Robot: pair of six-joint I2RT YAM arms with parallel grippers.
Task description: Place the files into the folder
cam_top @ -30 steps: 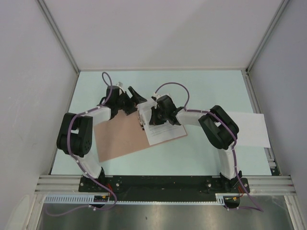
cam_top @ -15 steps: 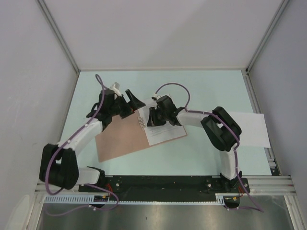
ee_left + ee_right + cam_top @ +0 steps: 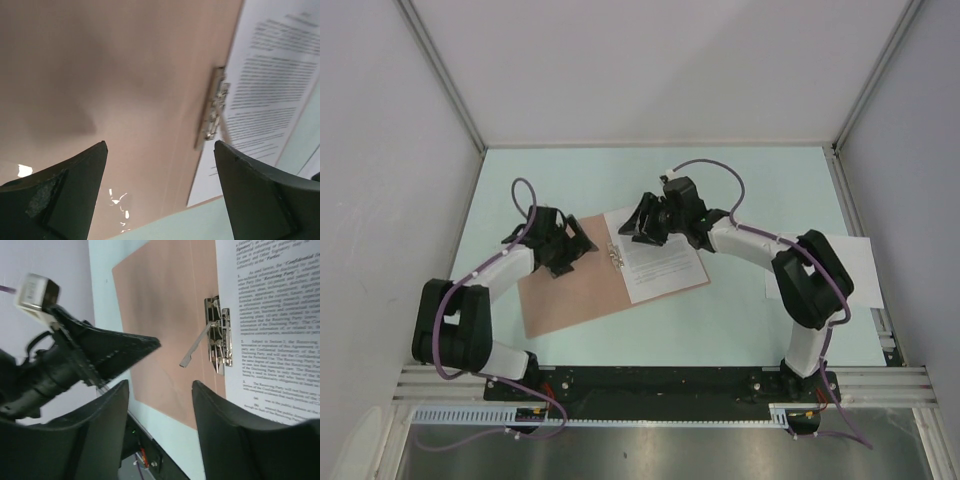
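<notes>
Fingers [image 3: 65, 200] of left gripper [image 3: 160, 144] spread over folder [image 3: 125, 75].

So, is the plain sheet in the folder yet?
No, the plain sheet lies on the table off to the right of the folder, not touching it.

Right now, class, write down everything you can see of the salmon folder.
The folder is thin salmon-pink card, lying open and flat on the pale green table, set askew. Its left leaf is bare; the printed sheet lies on the right leaf. A metal clip sits by the fold, its lever swung out. The left gripper and right gripper, both open, hang above it.
</notes>
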